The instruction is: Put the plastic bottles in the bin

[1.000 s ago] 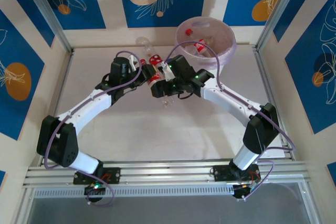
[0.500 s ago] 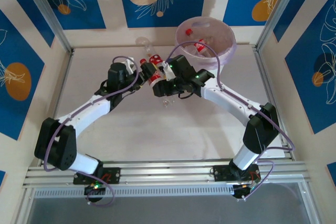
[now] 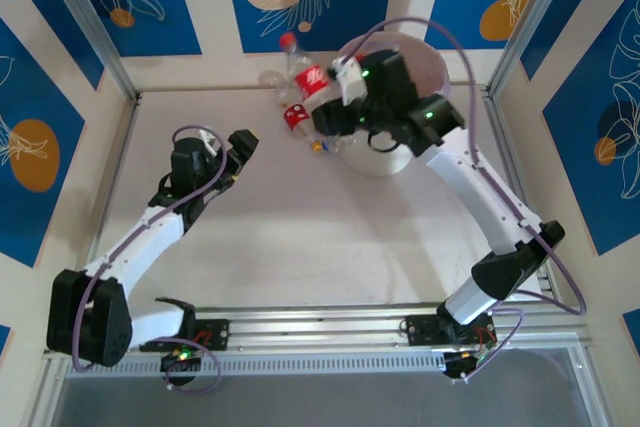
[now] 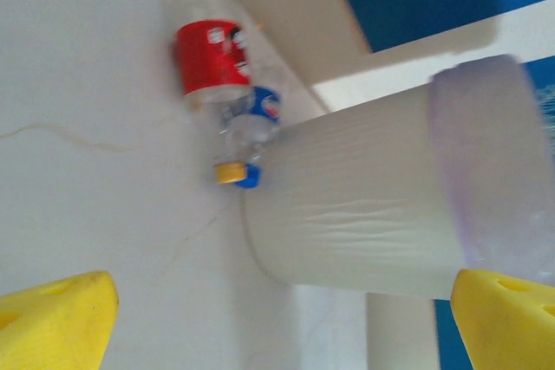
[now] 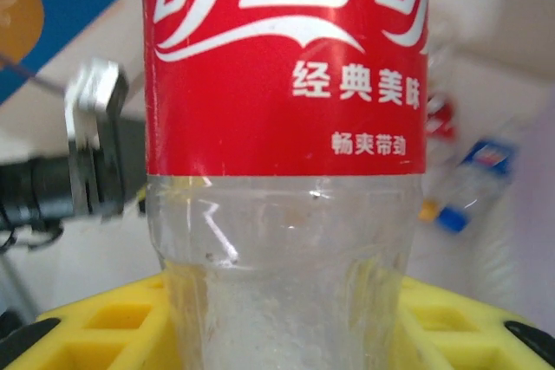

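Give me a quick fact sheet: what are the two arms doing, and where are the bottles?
Right jaws: closed on the held bottle, red label, not yet in the bin
Left jaws: wide open, holding nothing
Bin: standing at the table's far edge
On the table by the bin: loose red-labelled bottle, blue-labelled bottle

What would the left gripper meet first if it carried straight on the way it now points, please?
Probably the blue-labelled bottle lying beside the bin; depth is unclear, so possibly the bin itself.
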Tool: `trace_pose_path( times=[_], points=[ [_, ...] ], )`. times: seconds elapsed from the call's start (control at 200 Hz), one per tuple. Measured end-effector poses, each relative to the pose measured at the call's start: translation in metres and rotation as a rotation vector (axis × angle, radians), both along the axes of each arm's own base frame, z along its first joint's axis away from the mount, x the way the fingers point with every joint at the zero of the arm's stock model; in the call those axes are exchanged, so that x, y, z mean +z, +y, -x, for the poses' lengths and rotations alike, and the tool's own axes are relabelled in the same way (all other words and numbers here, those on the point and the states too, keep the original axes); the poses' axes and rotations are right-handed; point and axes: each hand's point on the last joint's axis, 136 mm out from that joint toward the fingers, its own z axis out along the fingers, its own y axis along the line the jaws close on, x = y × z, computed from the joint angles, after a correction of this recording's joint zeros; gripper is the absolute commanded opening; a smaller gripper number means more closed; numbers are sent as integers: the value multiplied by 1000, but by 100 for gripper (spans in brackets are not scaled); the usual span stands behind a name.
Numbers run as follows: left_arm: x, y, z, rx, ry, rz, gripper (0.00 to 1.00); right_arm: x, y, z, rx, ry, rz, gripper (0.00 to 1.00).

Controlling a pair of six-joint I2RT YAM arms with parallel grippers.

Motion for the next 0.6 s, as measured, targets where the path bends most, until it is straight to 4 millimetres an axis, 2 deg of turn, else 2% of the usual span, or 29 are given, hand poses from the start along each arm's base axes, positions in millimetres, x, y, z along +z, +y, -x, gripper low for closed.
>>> trace_pose_path(
  times=[0.125, 0.185, 0.25, 0.32, 0.435, 0.6],
  points=[
    [-25, 6, 7, 12, 87, -58, 96, 41, -45, -30, -120, -123, 17, 47],
    [-32, 8, 10, 12, 108, -86, 96, 51, -67, -49, -181, -161, 35, 47],
    [-38, 10, 13, 15, 129, -108, 96, 53, -89, -69, -243, -180, 57, 47],
    [-43, 11, 17, 12, 145, -134, 96, 45, -111, -93, -302, -170, 82, 47],
    [-45, 12, 22, 12, 155, -152, 96, 16, -142, -132, -377, -116, 116, 47],
    [-46, 14, 24, 24, 159, -162, 95, -25, -173, -164, -433, -32, 142, 48]
  ],
)
